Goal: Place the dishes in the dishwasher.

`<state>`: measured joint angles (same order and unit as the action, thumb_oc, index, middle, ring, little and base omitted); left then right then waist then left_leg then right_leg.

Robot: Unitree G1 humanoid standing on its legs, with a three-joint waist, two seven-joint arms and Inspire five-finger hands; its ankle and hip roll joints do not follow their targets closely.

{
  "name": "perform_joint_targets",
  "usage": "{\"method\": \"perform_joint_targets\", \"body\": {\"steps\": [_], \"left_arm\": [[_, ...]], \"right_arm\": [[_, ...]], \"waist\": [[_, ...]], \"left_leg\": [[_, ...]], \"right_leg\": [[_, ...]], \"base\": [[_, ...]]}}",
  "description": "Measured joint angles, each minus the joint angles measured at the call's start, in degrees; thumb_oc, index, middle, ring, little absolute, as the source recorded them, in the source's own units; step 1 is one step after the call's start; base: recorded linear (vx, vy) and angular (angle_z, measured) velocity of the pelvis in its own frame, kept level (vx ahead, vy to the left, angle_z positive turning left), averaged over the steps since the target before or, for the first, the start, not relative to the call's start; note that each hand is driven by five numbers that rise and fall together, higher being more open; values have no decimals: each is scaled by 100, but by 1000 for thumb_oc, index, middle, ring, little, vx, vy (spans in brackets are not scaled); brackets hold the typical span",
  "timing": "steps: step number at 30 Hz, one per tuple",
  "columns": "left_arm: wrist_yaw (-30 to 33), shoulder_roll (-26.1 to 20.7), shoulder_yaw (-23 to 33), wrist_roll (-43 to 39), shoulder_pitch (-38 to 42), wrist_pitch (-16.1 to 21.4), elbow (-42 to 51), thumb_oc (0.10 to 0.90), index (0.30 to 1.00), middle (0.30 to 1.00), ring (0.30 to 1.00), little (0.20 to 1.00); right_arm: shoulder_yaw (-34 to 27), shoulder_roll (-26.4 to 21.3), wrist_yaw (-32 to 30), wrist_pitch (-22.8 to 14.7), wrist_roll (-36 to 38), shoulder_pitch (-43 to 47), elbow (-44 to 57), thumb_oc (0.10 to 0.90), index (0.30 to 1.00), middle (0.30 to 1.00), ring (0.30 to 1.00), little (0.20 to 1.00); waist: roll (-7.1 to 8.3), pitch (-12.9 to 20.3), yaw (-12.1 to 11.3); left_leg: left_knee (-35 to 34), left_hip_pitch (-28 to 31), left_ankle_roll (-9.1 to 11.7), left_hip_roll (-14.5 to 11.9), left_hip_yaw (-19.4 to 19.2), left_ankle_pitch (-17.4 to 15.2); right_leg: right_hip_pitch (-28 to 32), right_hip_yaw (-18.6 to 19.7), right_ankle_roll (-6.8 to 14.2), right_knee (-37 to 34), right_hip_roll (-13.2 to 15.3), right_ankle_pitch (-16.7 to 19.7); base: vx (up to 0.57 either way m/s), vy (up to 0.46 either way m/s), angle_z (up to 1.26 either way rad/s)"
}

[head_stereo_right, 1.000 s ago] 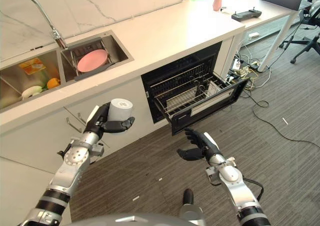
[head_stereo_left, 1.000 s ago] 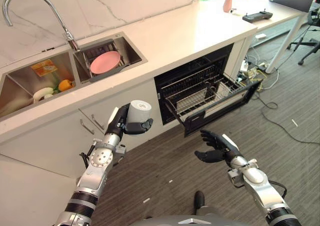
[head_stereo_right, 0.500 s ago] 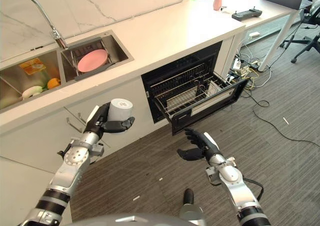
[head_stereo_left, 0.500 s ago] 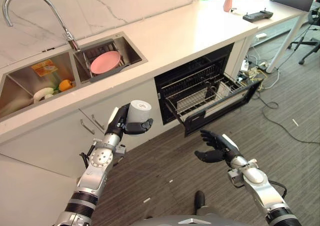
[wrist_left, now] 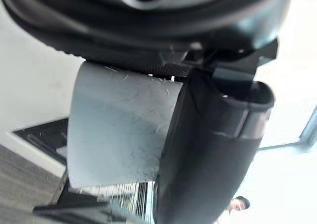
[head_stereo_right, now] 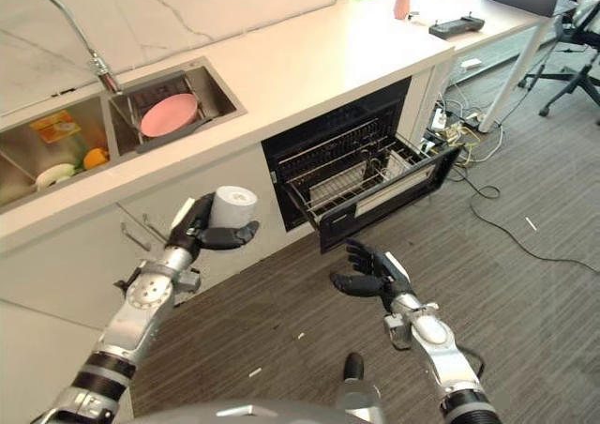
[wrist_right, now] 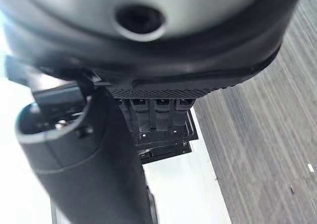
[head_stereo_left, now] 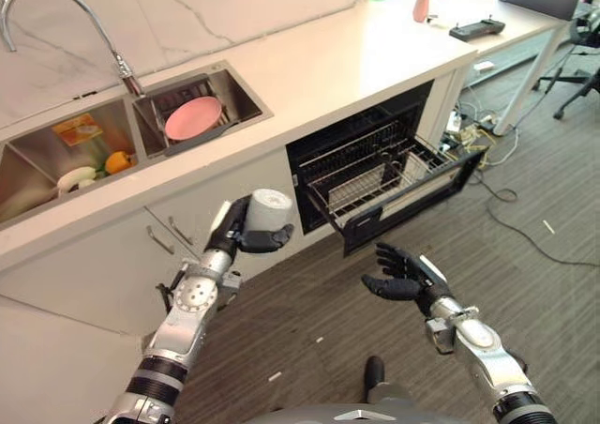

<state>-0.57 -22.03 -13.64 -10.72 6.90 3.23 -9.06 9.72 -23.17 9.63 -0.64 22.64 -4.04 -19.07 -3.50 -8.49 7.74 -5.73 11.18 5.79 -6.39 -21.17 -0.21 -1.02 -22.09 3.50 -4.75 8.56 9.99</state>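
Note:
My left hand (head_stereo_left: 230,238) is shut on a white cup (head_stereo_left: 267,209), held in the air in front of the white cabinet doors, left of the dishwasher. The cup (wrist_left: 119,125) shows close up against the thumb in the left wrist view. The dishwasher (head_stereo_left: 361,133) stands open under the counter with its wire rack (head_stereo_left: 375,175) pulled out in a drawer behind the upright front panel. My right hand (head_stereo_left: 403,279) hovers open and holding nothing above the floor, just below the drawer's front edge. A pink plate (head_stereo_left: 194,117) lies in the right sink basin (head_stereo_left: 239,100).
The left basin holds an orange item (head_stereo_left: 117,161), a pale item (head_stereo_left: 73,176) and a yellow packet (head_stereo_left: 77,129). A curved tap (head_stereo_left: 56,2) rises behind the sink. Cables (head_stereo_left: 497,194) trail on the carpet right of the dishwasher, near a desk and chair.
The cup and my left hand have shifted slightly towards the dishwasher. The whole picture has moved a little, so the camera has moved. My right hand stays much where it was.

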Motion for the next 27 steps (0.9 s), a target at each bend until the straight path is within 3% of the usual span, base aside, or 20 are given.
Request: {"method": "perform_joint_targets", "body": {"steps": [3,8,12,14,15,16,17,19,20,22,24,26,27], "left_arm": [[-93,2,-254,0,393,17,-26,400,300,300,300,300],[-27,25,-357,-5,833,39,-216,400,300,300,300,300],[145,33,-291,-134,801,51,-408,400,300,300,300,300],[204,45,-241,-263,789,52,-433,400,300,300,300,300],[221,111,-154,-282,771,53,-440,400,300,300,300,300],[278,182,-122,-348,744,52,-471,400,300,300,300,300],[303,203,-124,-380,708,55,-473,400,300,300,300,300],[269,215,-126,-425,688,61,-467,400,300,300,300,300],[257,209,-130,-437,693,64,-458,400,300,300,300,300],[248,201,-135,-437,655,66,-475,400,300,300,300,300],[265,204,-135,-437,565,66,-475,400,300,300,300,300],[265,204,-123,-437,443,66,-474,400,300,300,300,300],[265,212,-123,-437,333,66,-473,400,300,300,300,300]], "right_arm": [[41,140,-9,-2,37,-34,-39,800,900,900,900,900],[48,19,-30,54,229,-54,-2,800,900,900,900,900],[40,-9,-34,79,218,-69,234,800,900,900,900,900],[28,-85,-80,81,213,-37,441,800,900,900,900,900],[22,-140,-108,80,207,18,516,800,900,900,900,900],[14,-172,-168,79,193,67,564,800,900,900,900,900],[13,-178,-220,79,171,106,580,800,900,900,900,900],[-10,-186,-301,58,-25,224,629,800,900,900,900,900],[-4,-200,-306,57,-58,277,646,800,900,900,900,900],[28,-192,-322,58,-211,313,646,800,900,900,900,900],[29,-195,-329,53,-240,312,646,800,900,900,900,900],[28,-198,-330,54,-250,309,644,800,900,900,900,900],[27,-257,-317,52,-259,309,655,800,900,900,900,900]], "waist": [[242,-27,323],[341,-48,504],[417,-141,237],[506,-216,55],[570,-272,1],[611,-316,-65],[632,-328,-150],[633,-329,-176],[662,-348,-193],[709,-387,-275],[699,-430,-378],[592,-445,-391],[388,-421,-369]], "left_leg": [[2,13,5,1,-65,-32],[265,-13,35,-110,-59,-123],[1477,-226,284,-396,10,-398],[2522,-676,544,-555,221,-274],[3142,-988,833,-649,391,-93],[3639,-1206,851,-716,561,31],[3717,-1300,890,-687,602,-93],[3049,-1413,580,-378,576,-439],[2338,-1379,302,-263,435,-337],[1405,-1415,200,-154,534,-132],[1109,-1522,145,-209,667,273],[999,-1431,121,-236,591,422],[857,-1255,79,-248,599,448]], "right_leg": [[-73,-157,-28,126,54,-22],[-222,-159,-88,673,95,-356],[-143,-107,-179,1051,43,-810],[-90,-99,-316,1070,42,-876],[-47,-85,-363,1065,73,-901],[17,-16,-431,1037,46,-911],[47,52,-479,1019,9,-938],[117,89,-483,783,-30,-942],[125,91,-513,729,-55,-922],[155,206,-541,726,-102,-910],[242,302,-501,707,-145,-943],[354,357,-392,682,-199,-986],[447,403,-276,673,-289,-1027]], "base": [[181,-194,-12],[160,-236,1],[100,-245,-20],[112,-191,-15],[183,-87,-7],[206,-26,-20],[306,39,-22],[243,59,-16],[191,52,-4],[244,52,-15],[316,113,-33],[305,199,-39],[283,235,-43]]}}
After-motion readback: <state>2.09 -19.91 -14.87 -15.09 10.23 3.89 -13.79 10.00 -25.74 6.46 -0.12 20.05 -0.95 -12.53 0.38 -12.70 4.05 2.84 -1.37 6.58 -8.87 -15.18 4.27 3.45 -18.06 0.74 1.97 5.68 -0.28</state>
